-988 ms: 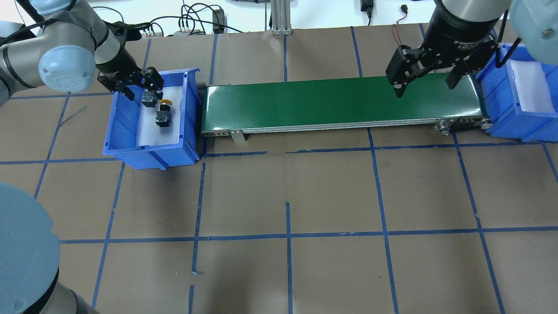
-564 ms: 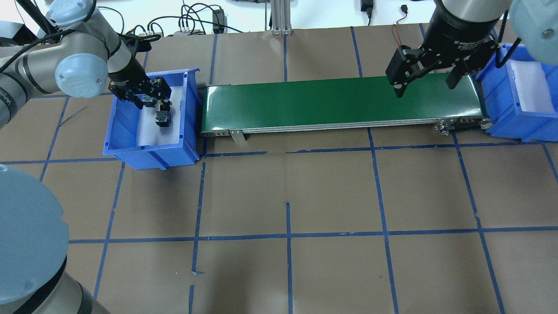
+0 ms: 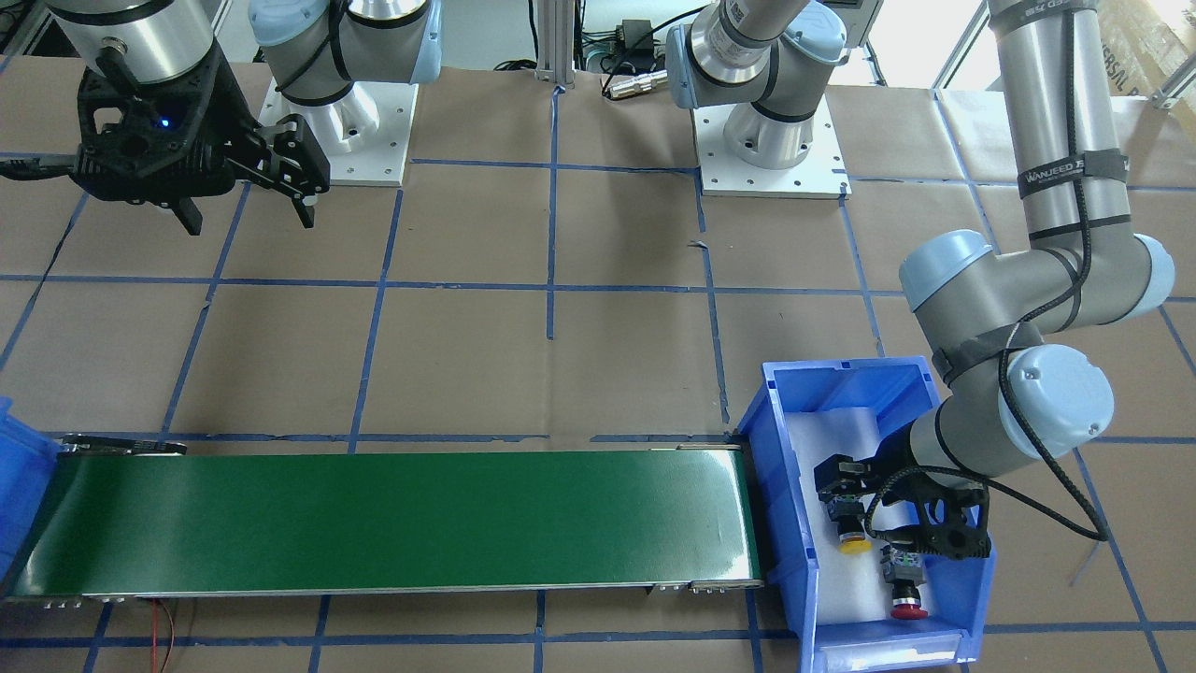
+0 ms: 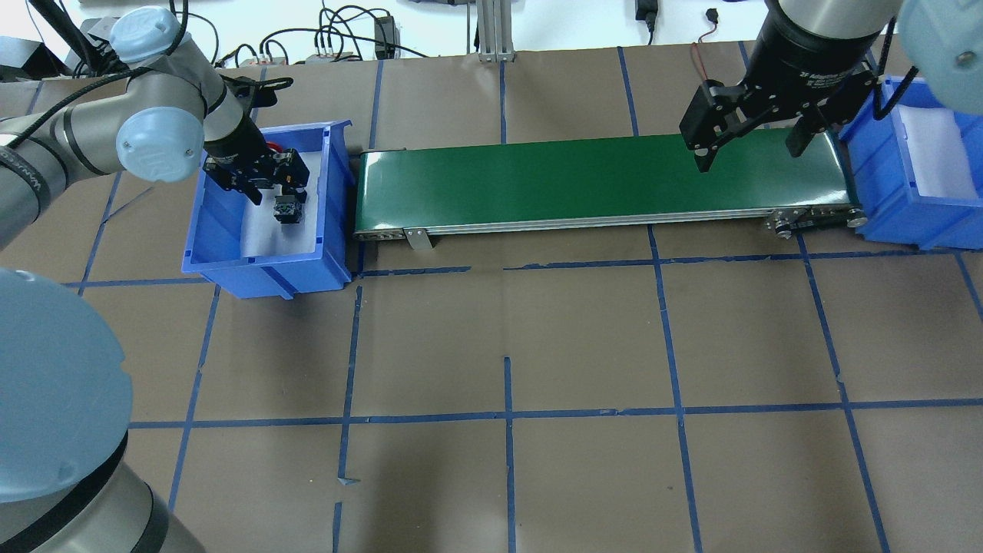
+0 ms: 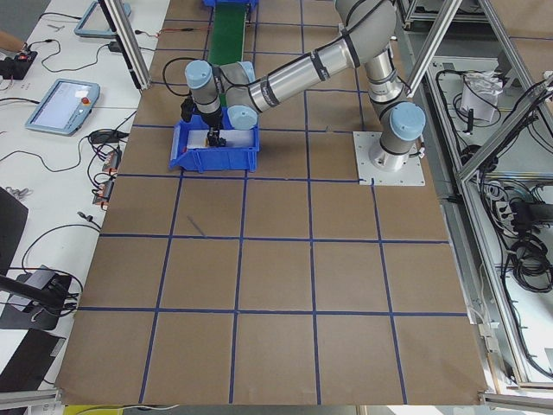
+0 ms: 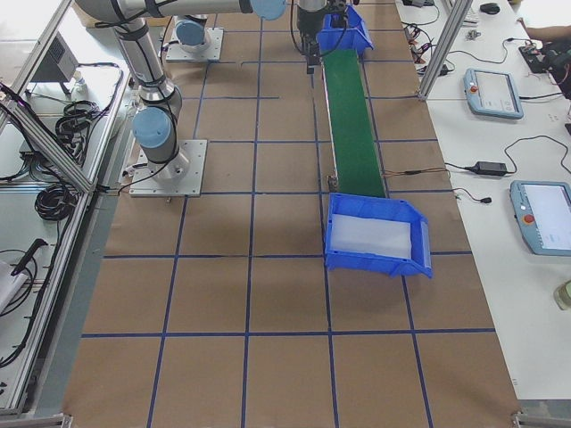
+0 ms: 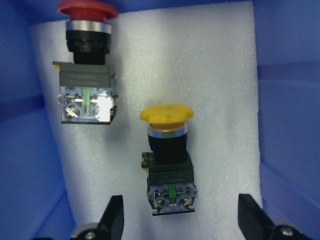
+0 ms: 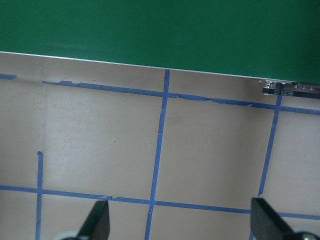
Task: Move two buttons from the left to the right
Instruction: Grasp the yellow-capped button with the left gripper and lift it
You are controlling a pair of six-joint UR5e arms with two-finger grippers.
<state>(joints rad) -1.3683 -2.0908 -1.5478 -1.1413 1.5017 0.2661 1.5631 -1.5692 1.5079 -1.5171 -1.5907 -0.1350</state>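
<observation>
overhead exterior view sets the scene for us: the green belt [image 4: 599, 180] runs off to one side of the left pincer [image 7: 181, 220], which hangs inside the blue bin [image 4: 265, 270] at the belt's near end. the right pincer [image 4: 747, 157] hangs spread wide and empty over the bare table beside the belt, well apart from both buttons, so the left arm is plainly the nearer one. its fingers [image 7: 113, 215] stand wide with nothing held. the yellow button [image 7: 167, 160] lies on the white foam [image 7: 225, 75] in the bin, its terminal end between the two fingers and a touch nearer one of them. its long axis points straight ahead of the pincer, cap foremost, so we judge a close would pinch the body across its narrow width. the red button [image 7: 86, 65] lies further ahead and outside the gap, parallel, cap foremost too.
</observation>
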